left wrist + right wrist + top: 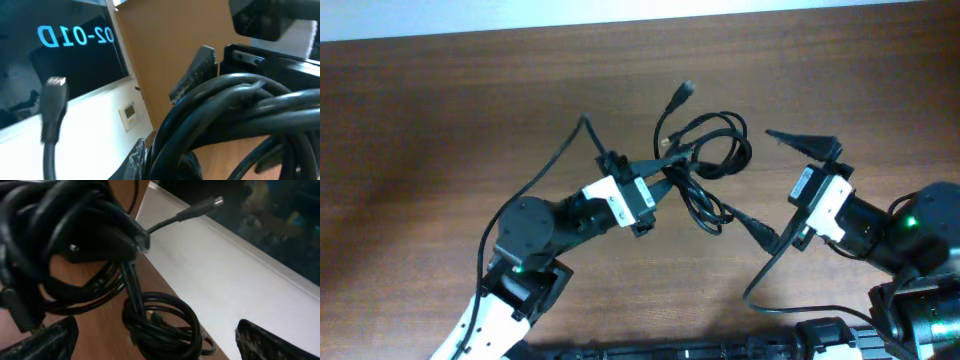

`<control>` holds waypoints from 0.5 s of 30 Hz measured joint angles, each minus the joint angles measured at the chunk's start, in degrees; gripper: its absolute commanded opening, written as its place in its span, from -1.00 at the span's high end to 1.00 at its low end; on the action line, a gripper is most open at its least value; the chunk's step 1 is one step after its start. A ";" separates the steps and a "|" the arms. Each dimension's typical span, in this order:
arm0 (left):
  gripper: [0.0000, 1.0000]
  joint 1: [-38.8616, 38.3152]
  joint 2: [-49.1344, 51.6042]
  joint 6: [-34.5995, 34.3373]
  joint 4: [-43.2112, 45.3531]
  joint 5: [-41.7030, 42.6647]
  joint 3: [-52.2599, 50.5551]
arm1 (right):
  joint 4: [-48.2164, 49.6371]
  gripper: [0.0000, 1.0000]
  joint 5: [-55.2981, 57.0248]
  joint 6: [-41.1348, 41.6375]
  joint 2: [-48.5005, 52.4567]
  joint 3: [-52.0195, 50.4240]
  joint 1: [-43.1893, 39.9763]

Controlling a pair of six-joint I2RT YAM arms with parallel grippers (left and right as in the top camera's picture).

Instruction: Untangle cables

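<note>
A tangle of black cables (pixel 705 165) hangs above the table's centre, with one plug end (pixel 682 93) sticking up toward the far edge. My left gripper (pixel 665 168) is shut on the left side of the bundle. In the left wrist view the thick strands (pixel 235 100) fill the frame over the jaws (pixel 170 160), and a loose plug (pixel 52 105) hangs at the left. My right gripper (pixel 782 188) is open wide, to the right of the tangle. In the right wrist view a cable coil (pixel 160 325) lies between its spread fingers (pixel 155 342), untouched, with a plug (pixel 210 202) beyond it.
The brown wooden table (pixel 440 120) ends in a white strip (pixel 620 18) along the far side. A thin black lead (pixel 545 170) runs by the left arm, and another black lead (pixel 760 285) loops below the right gripper. A dark panel with mirrored lettering (pixel 75 36) stands beyond the table.
</note>
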 measured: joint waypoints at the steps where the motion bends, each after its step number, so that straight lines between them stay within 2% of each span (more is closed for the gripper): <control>1: 1.00 0.28 -0.04 -0.96 0.15 0.11 0.00 | 0.00 -0.96 -1.31 -0.35 0.00 0.00 0.00; 8: 1.00 0.39 -0.02 -3.54 0.20 9.01 0.00 | 0.11 -0.90 -7.43 -1.33 0.00 0.00 0.00; 15: 1.00 0.37 1.16 -7.41 2.36 10.16 0.00 | 0.26 -0.90 -13.86 -1.44 0.00 0.00 0.00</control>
